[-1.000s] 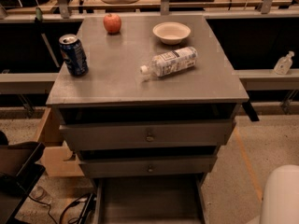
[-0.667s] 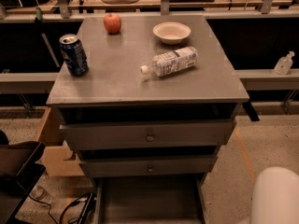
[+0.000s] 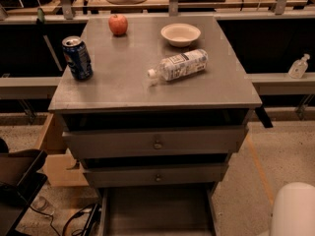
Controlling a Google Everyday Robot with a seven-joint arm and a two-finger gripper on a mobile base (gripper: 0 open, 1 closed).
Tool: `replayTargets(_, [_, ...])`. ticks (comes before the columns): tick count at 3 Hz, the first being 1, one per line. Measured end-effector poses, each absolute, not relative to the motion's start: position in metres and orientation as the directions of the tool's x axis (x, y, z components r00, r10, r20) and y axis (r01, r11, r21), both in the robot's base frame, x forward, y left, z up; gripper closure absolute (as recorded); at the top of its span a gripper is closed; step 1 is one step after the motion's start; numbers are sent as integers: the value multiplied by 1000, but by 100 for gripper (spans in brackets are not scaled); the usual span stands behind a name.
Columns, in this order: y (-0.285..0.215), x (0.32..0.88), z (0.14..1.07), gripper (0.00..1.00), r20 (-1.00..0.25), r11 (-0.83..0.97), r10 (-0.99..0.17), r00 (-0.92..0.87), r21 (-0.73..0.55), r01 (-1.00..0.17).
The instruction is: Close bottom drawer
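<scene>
I see white arm (image 3: 294, 209) barely shifted; bottom drawer (image 3: 157, 215) still open; gripper out of view, grip unknowable; can (image 3: 77, 58) at left edge.

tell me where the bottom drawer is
The bottom drawer sits pulled out at the bottom centre of the camera view, under the two knobbed drawers; the pincer is out of view, only a white robot part shows bottom right.

The bottom drawer (image 3: 157, 214) stands pulled out and open from above; the upper drawers (image 3: 155, 142) overhang its back. Right of it the ground (image 3: 246, 181) lies free up to a white arm part (image 3: 294, 211). A box (image 3: 58, 167) and cables (image 3: 74, 221) crowd the left. The gripper is out of frame.
</scene>
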State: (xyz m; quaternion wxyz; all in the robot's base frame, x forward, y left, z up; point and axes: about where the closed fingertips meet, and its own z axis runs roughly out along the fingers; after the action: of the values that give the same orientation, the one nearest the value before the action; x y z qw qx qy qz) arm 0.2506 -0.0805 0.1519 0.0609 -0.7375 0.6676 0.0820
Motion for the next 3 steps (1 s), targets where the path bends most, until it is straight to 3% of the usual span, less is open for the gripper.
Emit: replayTargets(3, [-61, 301, 141, 100, -208, -161, -963, 169, -53, -986])
